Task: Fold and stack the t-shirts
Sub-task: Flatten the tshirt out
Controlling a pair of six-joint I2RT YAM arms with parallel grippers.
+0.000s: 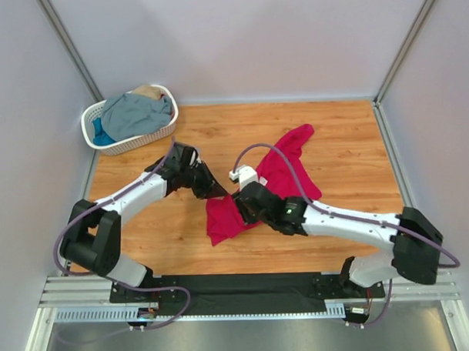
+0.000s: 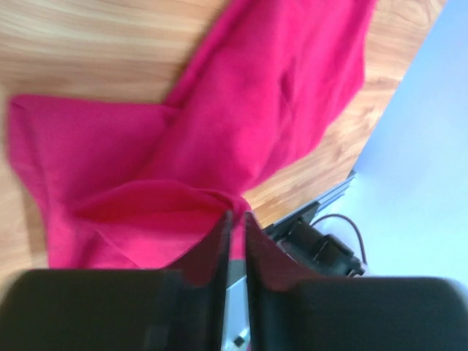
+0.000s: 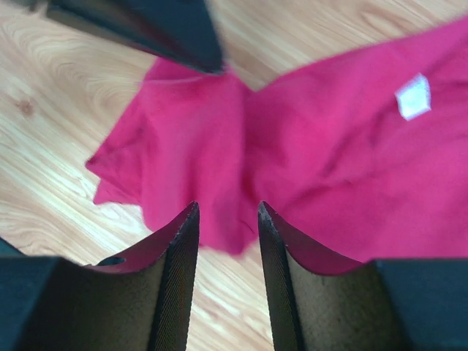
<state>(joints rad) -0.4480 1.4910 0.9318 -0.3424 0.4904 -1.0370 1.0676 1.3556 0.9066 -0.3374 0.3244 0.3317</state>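
The large crimson-pink t-shirt (image 1: 284, 170) lies crumpled across the middle of the wooden table, from the far right down to the near centre. My left gripper (image 1: 217, 192) is shut on a fold of it at its left edge; in the left wrist view the cloth (image 2: 248, 110) is pinched between the narrow tips (image 2: 235, 214). My right gripper (image 1: 237, 210) is open just above the shirt's near part; in the right wrist view its gripper (image 3: 227, 208) straddles the cloth's edge (image 3: 219, 168). A white label (image 3: 413, 96) shows on the shirt.
A white lattice basket (image 1: 110, 145) stands at the far left and holds a grey-blue shirt (image 1: 140, 113), a bright blue one (image 1: 102, 136) and a tan one (image 1: 147, 91). Grey walls close in the table. The two grippers are close together.
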